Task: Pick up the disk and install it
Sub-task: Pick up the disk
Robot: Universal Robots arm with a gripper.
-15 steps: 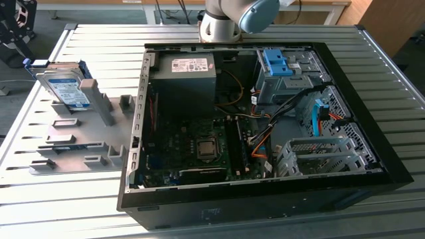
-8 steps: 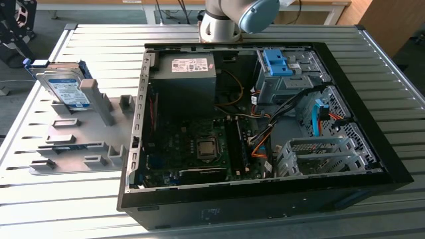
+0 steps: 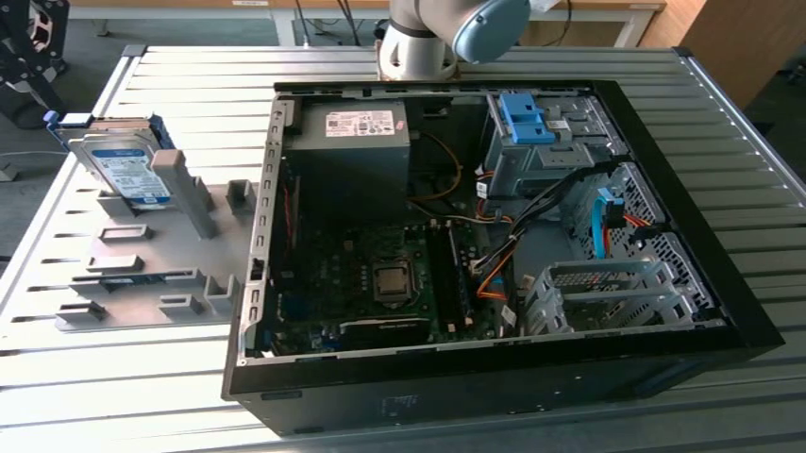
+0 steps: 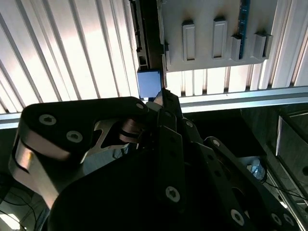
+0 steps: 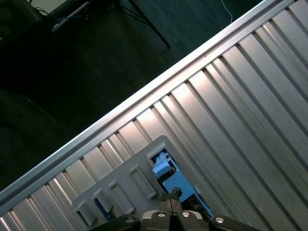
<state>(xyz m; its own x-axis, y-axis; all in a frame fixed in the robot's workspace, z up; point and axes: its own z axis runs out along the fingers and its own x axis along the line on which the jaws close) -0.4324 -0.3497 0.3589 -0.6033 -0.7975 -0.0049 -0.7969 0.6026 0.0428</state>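
Silver disk point(image 3: 124, 172) w/ blue rails stands on edge in grey rack point(image 3: 139, 285), exterior view's left, not yet picked; gripper point(image 5: 169, 197) over it, jaws look closed, empty, so approach step; IMO pick needs jaws opened, centred on top edge.

Arm point(image 3: 435, 38): pale joint housing with a blue cap, seen at the top of the exterior view. End effector point(image 4: 162, 98) point(image 5: 169, 196): dark linkage in both wrist views, fingertips drawn together, tip to tip.
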